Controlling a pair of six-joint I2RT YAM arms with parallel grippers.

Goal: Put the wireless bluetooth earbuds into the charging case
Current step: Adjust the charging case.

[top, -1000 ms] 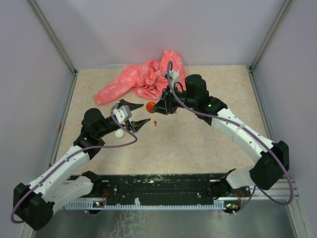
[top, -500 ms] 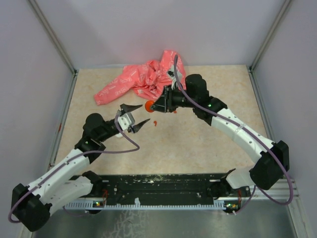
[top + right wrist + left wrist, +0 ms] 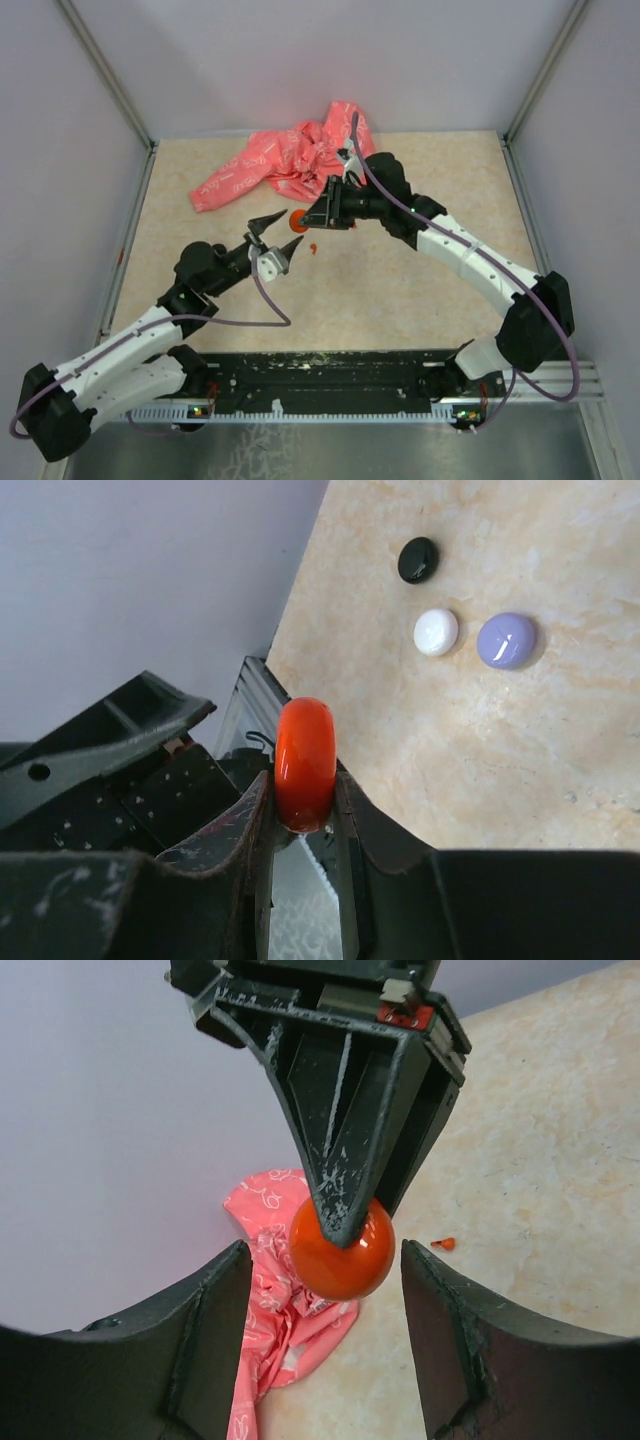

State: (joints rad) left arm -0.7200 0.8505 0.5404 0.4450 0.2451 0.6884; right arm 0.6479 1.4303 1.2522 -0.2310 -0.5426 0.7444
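We pinch the charging case (image 3: 305,742) in our right gripper (image 3: 303,798); our spread left gripper (image 3: 286,230) likely opens it next.

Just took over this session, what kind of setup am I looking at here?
Seemingly a lab robot test cell: plain walls and metal corner posts enclose a speckled tabletop, with a mounting rail along its near edge.

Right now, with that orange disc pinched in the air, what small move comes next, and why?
Probably the left pincer should ease forward and close on the charging case, which the right pincer holds pinched above the table. The left jaws stand open either side of it, apart. An earbud lies loose on the table.
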